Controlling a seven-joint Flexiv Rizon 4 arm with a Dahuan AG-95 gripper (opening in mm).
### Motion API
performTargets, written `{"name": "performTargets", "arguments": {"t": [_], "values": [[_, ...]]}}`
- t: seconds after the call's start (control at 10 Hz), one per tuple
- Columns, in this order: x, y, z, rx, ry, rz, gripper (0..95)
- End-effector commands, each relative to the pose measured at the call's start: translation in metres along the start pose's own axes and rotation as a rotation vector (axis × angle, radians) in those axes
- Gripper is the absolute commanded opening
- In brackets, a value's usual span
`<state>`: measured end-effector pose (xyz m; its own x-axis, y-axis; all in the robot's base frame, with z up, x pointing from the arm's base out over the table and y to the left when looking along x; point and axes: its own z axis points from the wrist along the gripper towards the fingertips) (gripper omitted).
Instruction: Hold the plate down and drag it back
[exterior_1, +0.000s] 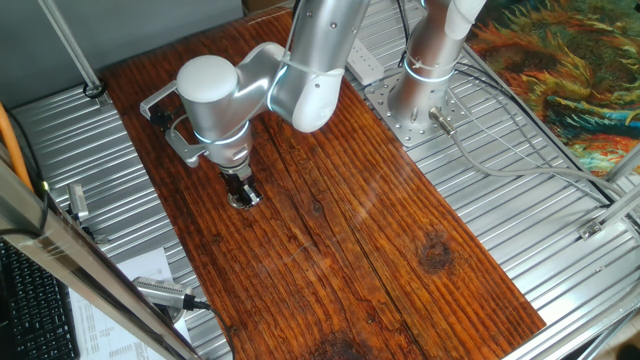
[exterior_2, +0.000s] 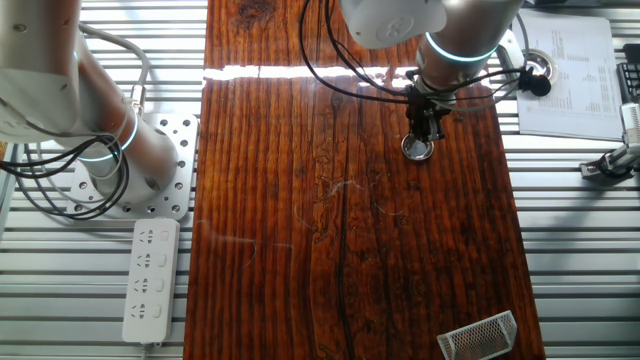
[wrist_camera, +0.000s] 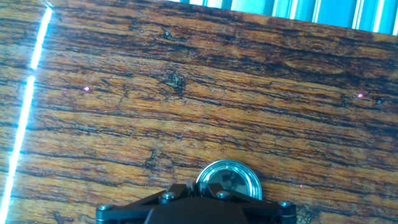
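Black gripper housing fills the bottom edge of the hand view, and just ahead of it the plate (wrist_camera: 228, 180) shows as a silvery ring with a darker centre, its near part hidden under the tool. In both fixed views the gripper (exterior_1: 241, 192) points straight down with its tip on the plate (exterior_2: 418, 149), which lies flat on the wooden tabletop (exterior_2: 340, 230). The fingers look drawn together into one narrow tip, though the dark parts blur into each other (nowhere is a gap plainly visible), so I cannot tell for certain whether they are closed or slightly apart.

Relative to the tool, the silver arm (exterior_1: 300, 70) rises behind and above it, and its base plate (exterior_1: 410, 115) is bolted well off on the far side of the board. A white power strip (exterior_2: 150, 275) lies well away from the gripper, off the wood on the ribbed metal surface. A small mesh basket (exterior_2: 480, 335) sits far from the tool at the board's corner, and a printed sheet (exterior_2: 565, 75) lies near the gripper, beside the board's edge.
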<state>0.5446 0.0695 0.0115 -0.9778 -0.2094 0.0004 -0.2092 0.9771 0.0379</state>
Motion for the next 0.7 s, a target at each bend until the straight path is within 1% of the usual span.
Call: {"name": "performTargets", "arguments": {"t": [0.1, 0.7], "values": [[-0.0007, 0.0012, 0.0006, -0.001, -0.001, -0.001, 0.0], [-0.0011, 0.0025, 0.0012, 0.009, 0.003, 0.001, 0.0]]}}
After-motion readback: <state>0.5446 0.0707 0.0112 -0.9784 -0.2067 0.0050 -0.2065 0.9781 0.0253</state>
